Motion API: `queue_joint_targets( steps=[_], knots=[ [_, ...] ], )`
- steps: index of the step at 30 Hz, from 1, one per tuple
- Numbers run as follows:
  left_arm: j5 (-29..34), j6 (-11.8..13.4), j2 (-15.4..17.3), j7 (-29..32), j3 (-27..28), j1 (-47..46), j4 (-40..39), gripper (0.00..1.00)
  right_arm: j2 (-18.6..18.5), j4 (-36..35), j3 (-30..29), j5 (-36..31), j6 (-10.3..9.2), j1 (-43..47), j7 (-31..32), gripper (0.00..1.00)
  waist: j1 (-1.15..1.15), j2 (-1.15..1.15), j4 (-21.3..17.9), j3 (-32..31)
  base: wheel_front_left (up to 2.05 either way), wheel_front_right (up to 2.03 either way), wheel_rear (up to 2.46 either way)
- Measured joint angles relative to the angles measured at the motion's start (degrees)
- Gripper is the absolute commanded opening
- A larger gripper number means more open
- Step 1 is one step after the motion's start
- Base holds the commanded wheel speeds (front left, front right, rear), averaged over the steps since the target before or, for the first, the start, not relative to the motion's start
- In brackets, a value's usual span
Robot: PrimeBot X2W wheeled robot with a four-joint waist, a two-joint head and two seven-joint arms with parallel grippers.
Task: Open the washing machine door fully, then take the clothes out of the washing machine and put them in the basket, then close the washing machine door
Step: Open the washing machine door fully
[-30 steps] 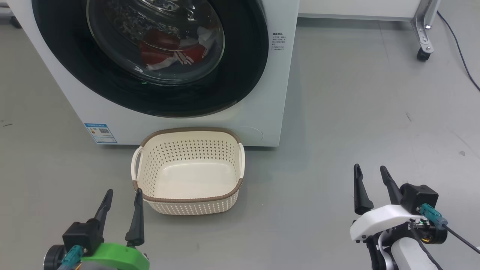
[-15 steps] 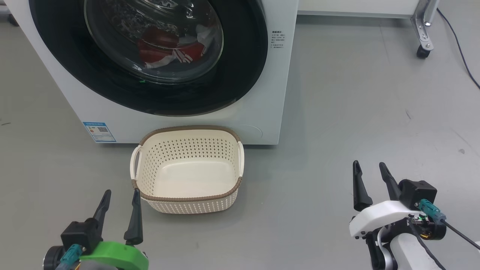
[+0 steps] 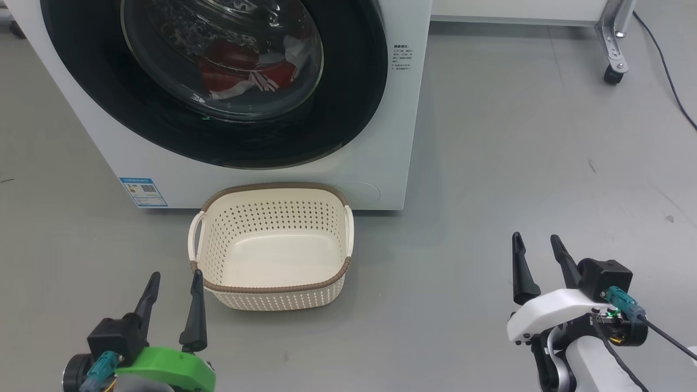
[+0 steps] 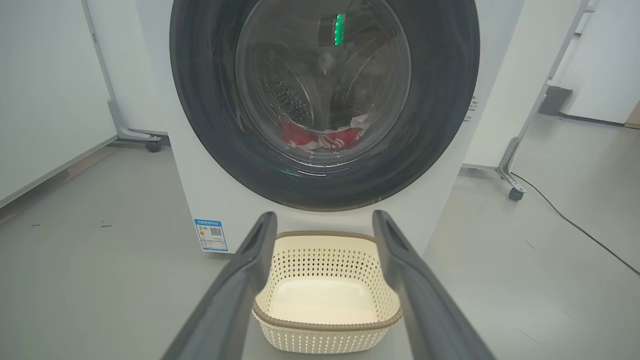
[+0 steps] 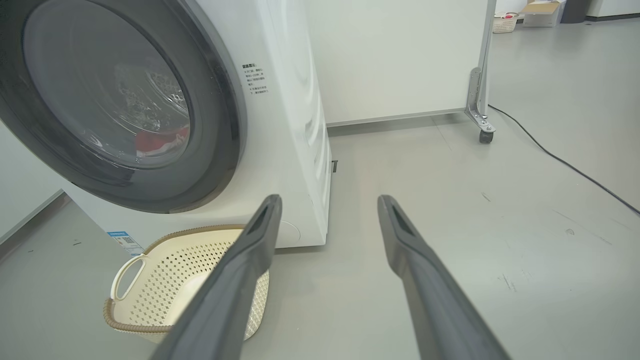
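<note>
Door step not yet begun: the washing machine door [image 3: 163, 65] sits flush and shut in the washing machine [image 3: 381, 141], with the clothes [image 3: 245, 71] lying low in the drum behind the glass. The left gripper [image 3: 175, 275] hangs just beside the basket's near left corner, its fingers spread apart and empty. The right gripper [image 3: 535, 237] is well off to the right over bare floor [image 3: 479, 163], likewise spread and empty. The basket [image 3: 272, 188] stands empty on the floor, close against the foot of the machine and directly under the door. Risks we foresee: the door rim is wide, glossy and smooth, so thin fingers could slip off it. We cannot make out a handle or latch from here, so the pull point is uncertain. The basket looks light and may skid on the smooth grey floor if an arm nudges it. Loose fabric could snag on the drum lip or trail outside the basket. Materials: bulging clear glass bowl, reflective; black rim; white sheet cabinet with a small blue label; perforated steel drum. The basket is cream plastic with perforated walls, rounded corners, a brown woven-look rim and loop handles. The clothes are soft, crumpled, red with white stripes.
</note>
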Motion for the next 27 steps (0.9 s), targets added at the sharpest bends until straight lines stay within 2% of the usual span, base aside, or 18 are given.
queue_joint_targets(
  steps=[9, 10, 11, 15, 27],
  knots=[
    [0.1, -0.5, -0.2, 0.0, 0.3, 0.0, 0.3, 1.0, 0.1, 0.3, 0.0, 0.0, 0.07, -0.4, 0.0, 1.0, 0.0, 0.0, 0.0, 0.0, 0.0, 0.0, 0.0],
    [0.1, -0.5, -0.2, 0.0, 0.3, 0.0, 0.3, 1.0, 0.2, 0.3, 0.0, 0.0, 0.1, -0.4, 0.0, 0.42, 0.0, 0.0, 0.0, 0.0, 0.0, 0.0, 0.0],
    [0.1, -0.5, -0.2, 0.0, 0.3, 0.0, 0.3, 1.0, 0.2, 0.3, 0.1, 0.0, 0.19, -0.4, 0.0, 0.0, 0.0, 0.0, 0.0, 0.1, 0.0, 0.0, 0.0],
    [0.5, -0.5, -0.2, 0.0, 0.2, 0.0, 0.3, 1.0, 0.1, -0.1, 0.4, -0.8, 1.04, -0.5, 0.0, 0.0, 0.0, 0.0, 0.2, 0.3, 0.0, 0.0, 0.0],
    [1.1, -1.0, -0.4, 0.0, -1.1, -2.1, 0.4, 1.0, -0.6, -2.2, -0.8, -0.7, 1.83, -2.8, 0.0, 0.0, 0.0, 0.0, 2.7, 2.8, 0.0, 0.0, 0.0]
  ],
)
